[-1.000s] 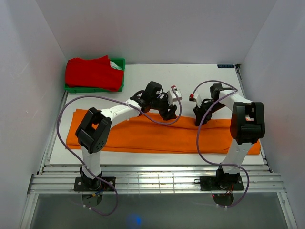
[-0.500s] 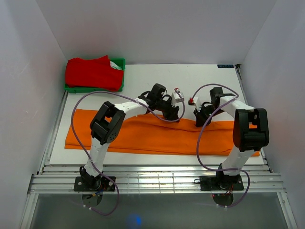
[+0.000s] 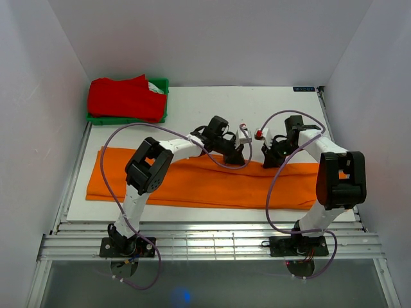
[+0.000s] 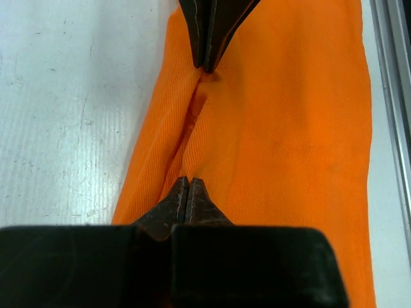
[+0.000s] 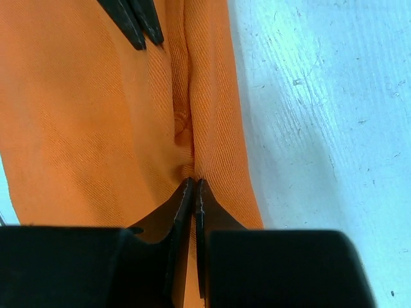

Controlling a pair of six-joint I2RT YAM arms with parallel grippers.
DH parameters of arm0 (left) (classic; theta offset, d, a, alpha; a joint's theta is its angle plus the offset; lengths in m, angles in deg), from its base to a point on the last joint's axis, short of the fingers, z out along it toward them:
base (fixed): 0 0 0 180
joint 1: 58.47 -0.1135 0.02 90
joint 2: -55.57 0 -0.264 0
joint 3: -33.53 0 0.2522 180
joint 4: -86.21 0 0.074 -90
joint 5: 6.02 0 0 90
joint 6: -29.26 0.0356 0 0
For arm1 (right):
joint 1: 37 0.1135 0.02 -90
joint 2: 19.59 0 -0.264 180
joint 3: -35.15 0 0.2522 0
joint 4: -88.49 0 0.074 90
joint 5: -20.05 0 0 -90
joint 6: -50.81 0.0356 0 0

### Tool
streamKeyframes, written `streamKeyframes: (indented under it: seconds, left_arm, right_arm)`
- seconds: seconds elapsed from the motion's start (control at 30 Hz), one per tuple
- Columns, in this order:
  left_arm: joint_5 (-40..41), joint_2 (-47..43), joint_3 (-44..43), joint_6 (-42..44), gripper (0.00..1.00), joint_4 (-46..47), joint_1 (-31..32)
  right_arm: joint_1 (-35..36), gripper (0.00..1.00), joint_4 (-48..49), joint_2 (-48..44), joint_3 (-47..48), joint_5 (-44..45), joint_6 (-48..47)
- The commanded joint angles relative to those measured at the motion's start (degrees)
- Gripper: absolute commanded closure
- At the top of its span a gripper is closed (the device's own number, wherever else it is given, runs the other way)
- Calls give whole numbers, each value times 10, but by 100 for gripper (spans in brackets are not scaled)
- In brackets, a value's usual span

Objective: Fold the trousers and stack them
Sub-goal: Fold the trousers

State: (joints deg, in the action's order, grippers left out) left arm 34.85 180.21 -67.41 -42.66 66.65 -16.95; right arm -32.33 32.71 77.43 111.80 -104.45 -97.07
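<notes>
The left hand is shut tight. It pinches a small ridge of the orange trousers between its fingers. The right hand is shut tight too, and it pinches its own ridge of the same cloth. The two hands sit close together, with a small gap between them. They are at the far edge of the trousers, a bit right of the middle of the cloth.

The trousers lie flat on the white counter. They make one long, thin strip that runs from the left side to the right side, close to the near edge. The right end goes behind the right arm, so that end is partly hidden. The strip looks narrow, so the trousers may already be folded once the long way, but the pictures do not show this for sure.

In the far left corner there is a green tray with a red cloth lying in it. It is well apart from the trousers.

The job looks like it is only just started. The trousers are not yet folded into a short, neat bundle. They are not stacked on anything yet. That part is all left to do.
</notes>
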Motion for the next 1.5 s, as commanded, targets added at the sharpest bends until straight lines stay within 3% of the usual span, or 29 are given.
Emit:
streamKeyframes:
  seconds: [0.0,0.4,0.47,0.5,0.57,0.8,1.07,1.3,1.47]
  left_arm:
    - [1,-17,1,20,100,12,8]
    - [186,-171,239,228,100,146,77]
    - [206,-180,274,239,100,180,87]
    - [221,-185,281,247,100,185,97]
    - [235,-188,299,273,100,200,113]
    - [286,-168,306,299,100,224,143]
    - [311,-158,317,300,100,256,153]
    - [327,-166,356,327,100,284,176]
    - [338,-164,364,329,100,286,188]
  right_arm:
    - [3,92,-28,-31,1,-51,-14]
    - [-20,92,-60,-66,-1,-51,-35]
    - [-20,81,-79,-54,8,-39,-44]
    - [-22,72,-79,-51,11,-31,-37]
    - [-33,69,-70,-47,21,-33,-12]
    - [-22,67,-40,-47,79,-64,139]
    - [58,69,-39,-53,41,-2,144]
    - [83,49,-20,-9,51,51,175]
    - [111,42,-8,-9,35,106,197]
